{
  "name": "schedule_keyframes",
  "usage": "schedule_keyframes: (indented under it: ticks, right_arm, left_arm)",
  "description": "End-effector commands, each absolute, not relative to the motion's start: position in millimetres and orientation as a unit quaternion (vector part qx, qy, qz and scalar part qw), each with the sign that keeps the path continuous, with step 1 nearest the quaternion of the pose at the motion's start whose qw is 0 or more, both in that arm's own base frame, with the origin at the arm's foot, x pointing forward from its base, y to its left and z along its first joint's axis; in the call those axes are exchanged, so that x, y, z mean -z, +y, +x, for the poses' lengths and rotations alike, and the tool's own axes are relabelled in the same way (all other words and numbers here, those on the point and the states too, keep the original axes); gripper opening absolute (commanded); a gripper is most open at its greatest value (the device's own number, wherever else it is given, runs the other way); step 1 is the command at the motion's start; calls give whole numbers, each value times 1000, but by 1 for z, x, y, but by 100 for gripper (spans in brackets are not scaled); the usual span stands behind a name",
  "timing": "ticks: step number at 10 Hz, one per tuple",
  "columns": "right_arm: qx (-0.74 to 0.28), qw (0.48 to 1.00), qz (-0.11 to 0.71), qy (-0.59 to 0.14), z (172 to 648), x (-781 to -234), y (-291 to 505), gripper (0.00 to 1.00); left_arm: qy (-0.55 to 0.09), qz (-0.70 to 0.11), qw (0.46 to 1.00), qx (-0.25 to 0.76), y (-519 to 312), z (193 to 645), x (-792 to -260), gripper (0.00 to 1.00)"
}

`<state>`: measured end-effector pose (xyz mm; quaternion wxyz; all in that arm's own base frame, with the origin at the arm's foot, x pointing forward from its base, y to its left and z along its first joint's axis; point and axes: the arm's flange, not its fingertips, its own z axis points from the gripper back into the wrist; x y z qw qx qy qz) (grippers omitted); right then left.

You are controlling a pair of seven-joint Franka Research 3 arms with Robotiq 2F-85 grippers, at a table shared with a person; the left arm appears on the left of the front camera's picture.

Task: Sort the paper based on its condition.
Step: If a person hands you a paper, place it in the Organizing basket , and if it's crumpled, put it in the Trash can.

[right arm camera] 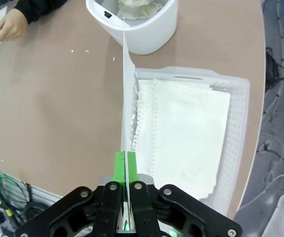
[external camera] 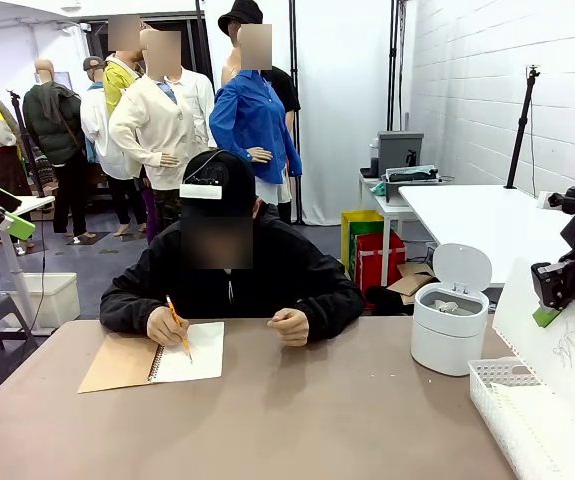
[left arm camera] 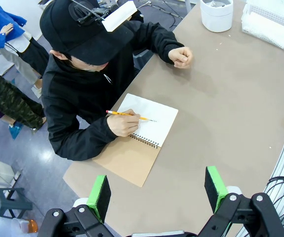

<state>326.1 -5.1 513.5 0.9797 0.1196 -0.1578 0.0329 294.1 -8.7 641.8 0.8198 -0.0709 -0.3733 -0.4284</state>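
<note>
In the front view we see a person's hand [external camera: 164, 325] writing with a pencil [external camera: 178, 327] in a spiral notebook [external camera: 153, 357] on the worktop [external camera: 297, 420]; a white bin [external camera: 449, 326] stands beside a white basket [external camera: 508, 395]. In the left wrist view, our left claw [left arm camera: 157, 188] hangs spread and empty. In the right wrist view, our right claw [right arm camera: 125, 168] pinches a flat paper sheet [right arm camera: 128, 98] edge-on over the basket's left wall, flat sheets [right arm camera: 181, 133] inside it; crumpled paper [right arm camera: 138, 7] fills the bin.
</note>
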Motion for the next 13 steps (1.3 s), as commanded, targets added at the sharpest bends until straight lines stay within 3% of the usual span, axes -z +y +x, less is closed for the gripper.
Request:
schedule_keyframes:
  ticks: [1, 7, 13]
  right_arm:
    - [-38, 980, 120, -156, 326, -513, -5, 0]
    - [-23, 987, 118, -106, 348, -455, -13, 0]
    - [-8, 985, 158, -64, 331, -396, -24, 0]
  left_arm:
    - [-377, -68, 820, 426, -8, 295, -642, 100]
    - [-377, -68, 820, 426, -8, 295, -642, 100]
    - [-377, -68, 820, 426, -8, 295, -642, 100]
